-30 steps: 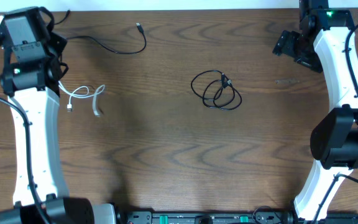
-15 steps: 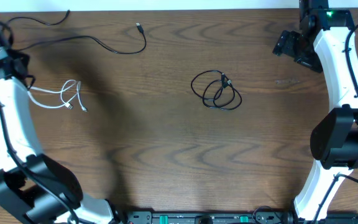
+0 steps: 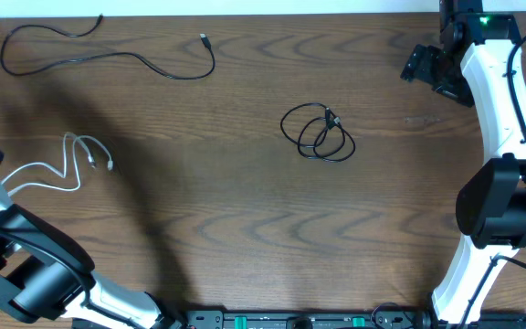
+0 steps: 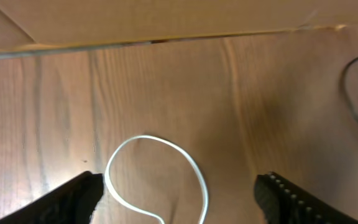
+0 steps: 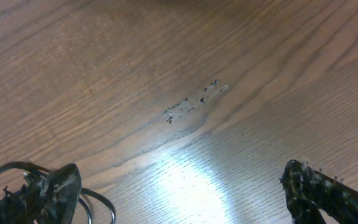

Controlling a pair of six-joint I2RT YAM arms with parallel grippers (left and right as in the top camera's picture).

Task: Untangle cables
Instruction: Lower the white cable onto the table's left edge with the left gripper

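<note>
White cable point(image 4: 145, 136) loops on the table point(image 4: 278, 93) between the left gripper's point(image 4: 178, 183) wide-spread jaws, ungripped. Right gripper point(image 5: 179, 174) also stands fully spread away from it, holding nothing.

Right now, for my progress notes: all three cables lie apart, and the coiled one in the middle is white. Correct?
No: the overhead view shows the coiled cable in the middle is black. The white cable lies at the left. All three do lie apart.
</note>
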